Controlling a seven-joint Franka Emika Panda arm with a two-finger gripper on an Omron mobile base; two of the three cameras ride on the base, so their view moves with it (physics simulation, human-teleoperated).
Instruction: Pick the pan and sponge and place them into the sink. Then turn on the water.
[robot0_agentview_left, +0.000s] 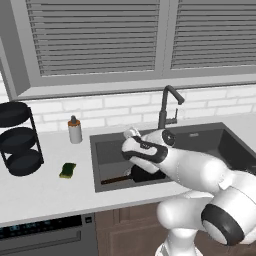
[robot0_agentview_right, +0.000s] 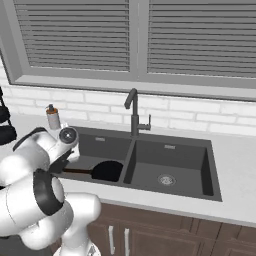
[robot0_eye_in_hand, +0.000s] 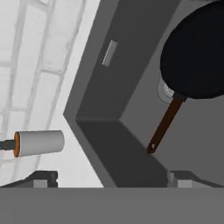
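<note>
The robot's hand (robot0_eye_in_hand: 109, 177) hangs above the left basin of the sink (robot0_agentview_left: 107, 150), its two dark finger tips spread wide apart with nothing between them. Directly beneath, in the hand view, the pan (robot0_eye_in_hand: 197, 52) lies flat on the basin floor, its thin brown handle angled toward the left-hand wall and its black bowl partly covering the round drain. In the right base view the pan (robot0_agentview_right: 106, 171) sits close to the divider between the two basins.

Farther left, on the white bench (robot0_agentview_left: 45, 192), the sponge (robot0_agentview_left: 67, 170) lies alone, near the sink's left rim but apart from it, not yet collected. Beyond it stand a soap dispenser (robot0_agentview_left: 75, 130) against the tiled wall and a black tiered rack (robot0_agentview_left: 19, 139) at the bench's far end. Behind the divider rises the dark gooseneck faucet (robot0_agentview_right: 134, 114); no stream of water is visible.

With one item delivered, the likely risks lie in the reach for the sponge. The arm's bulky white links crowd the front of the sink, so a swing left could graze the rim. The sponge is small and low, and a descent slightly off centre may push it along the bench instead of closing on it. The dispenser stands nearby and could be toppled by a wide approach. Later, a sideways nudge at the faucet lever might turn the spout without starting any flow.
</note>
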